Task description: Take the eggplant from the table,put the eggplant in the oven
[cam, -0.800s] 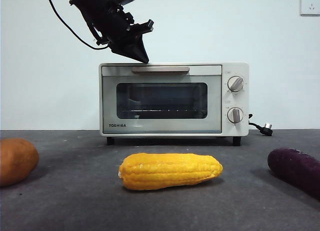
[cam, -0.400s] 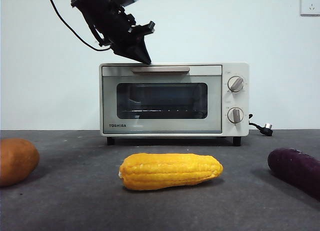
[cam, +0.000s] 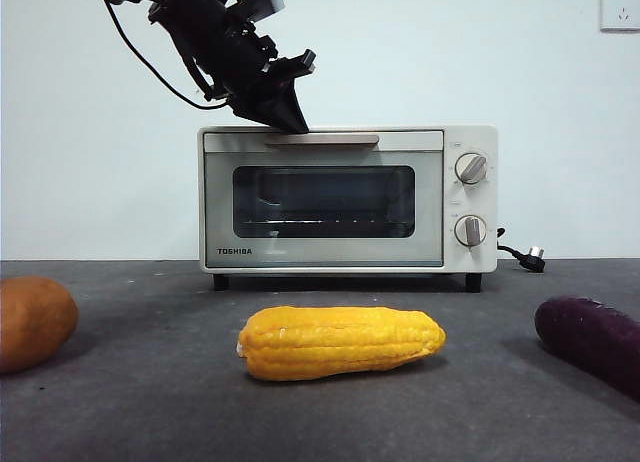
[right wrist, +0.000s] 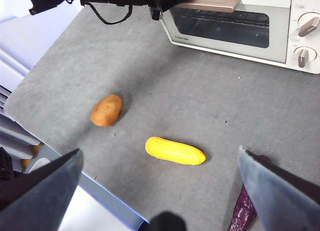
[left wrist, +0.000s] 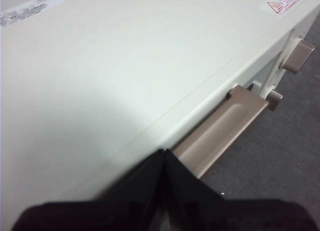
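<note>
The dark purple eggplant (cam: 590, 340) lies on the grey table (cam: 150, 402) at the right edge of the front view; the right wrist view shows it (right wrist: 246, 209) low beside one jaw. The cream oven (cam: 345, 197) stands behind with its glass door closed. My left gripper (cam: 290, 122) is shut, its tip just above the oven's top front edge, at the left end of the beige handle (left wrist: 220, 128). The same gripper (left wrist: 164, 153) shows in the left wrist view with jaws pressed together over the oven's top. My right gripper (right wrist: 160, 163) hangs open high above the table.
A yellow corn cob (cam: 340, 342) lies in front of the oven at mid table. An orange-brown potato-like vegetable (cam: 33, 322) sits at the left edge. The oven's power plug (cam: 532, 256) rests to its right. Two knobs (cam: 470, 168) are on the oven's right panel.
The left gripper has dropped slightly and shifted right toward the oven handle's left end. Nothing else has moved.
</note>
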`<state>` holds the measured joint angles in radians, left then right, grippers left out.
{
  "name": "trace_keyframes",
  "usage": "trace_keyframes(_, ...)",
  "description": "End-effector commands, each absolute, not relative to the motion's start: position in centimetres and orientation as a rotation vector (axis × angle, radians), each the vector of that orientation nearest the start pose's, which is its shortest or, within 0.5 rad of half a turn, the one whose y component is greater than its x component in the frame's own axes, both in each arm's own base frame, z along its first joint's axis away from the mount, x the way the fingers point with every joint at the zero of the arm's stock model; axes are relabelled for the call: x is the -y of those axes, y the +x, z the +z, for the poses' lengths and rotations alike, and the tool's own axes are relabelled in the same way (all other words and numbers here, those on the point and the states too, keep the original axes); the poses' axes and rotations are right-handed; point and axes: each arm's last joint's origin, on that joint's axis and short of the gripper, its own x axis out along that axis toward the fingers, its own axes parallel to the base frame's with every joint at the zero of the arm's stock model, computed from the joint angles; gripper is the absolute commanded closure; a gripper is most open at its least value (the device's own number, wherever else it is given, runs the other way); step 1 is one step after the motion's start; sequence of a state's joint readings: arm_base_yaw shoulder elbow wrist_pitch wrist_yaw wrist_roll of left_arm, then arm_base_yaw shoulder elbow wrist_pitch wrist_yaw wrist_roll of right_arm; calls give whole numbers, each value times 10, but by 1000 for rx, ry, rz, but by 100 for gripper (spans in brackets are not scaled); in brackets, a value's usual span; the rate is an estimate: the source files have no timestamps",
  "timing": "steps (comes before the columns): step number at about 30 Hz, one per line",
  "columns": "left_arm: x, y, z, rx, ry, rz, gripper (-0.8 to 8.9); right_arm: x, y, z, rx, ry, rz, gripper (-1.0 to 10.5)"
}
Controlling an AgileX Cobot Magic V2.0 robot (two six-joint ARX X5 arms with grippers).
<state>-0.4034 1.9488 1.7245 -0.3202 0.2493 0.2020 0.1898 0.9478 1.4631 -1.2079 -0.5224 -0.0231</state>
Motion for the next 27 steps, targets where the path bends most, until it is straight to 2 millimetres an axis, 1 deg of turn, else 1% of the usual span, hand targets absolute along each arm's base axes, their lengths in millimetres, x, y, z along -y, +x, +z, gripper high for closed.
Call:
trace_keyframes(1,188,415,282,-574,253,-699,819,-37,117,432,-683,88,698,349)
trace_keyframes(7,205,407,271,-634,259,-763,819,-38,120,431,-692,90,697,349)
trace_keyframes(9,214,404,266,-647,268,-784,819,-38,121,431,-697,90,697,349)
trace_keyframes(16,239,394,251,-691,292,-839,819,-38,122,431,-700,91,696,349)
trace_keyframes(19,249,386,248,-716,303,-872,819,-38,122,431,-699,91,696,349)
trace_keyframes(23,267,372,248,-735,297,-965,819,-39,124,430,-704,91,696,349)
trace_keyframes(27,288,353,246,-760,299,-1050,819,-39,127,429,-711,93,695,349)
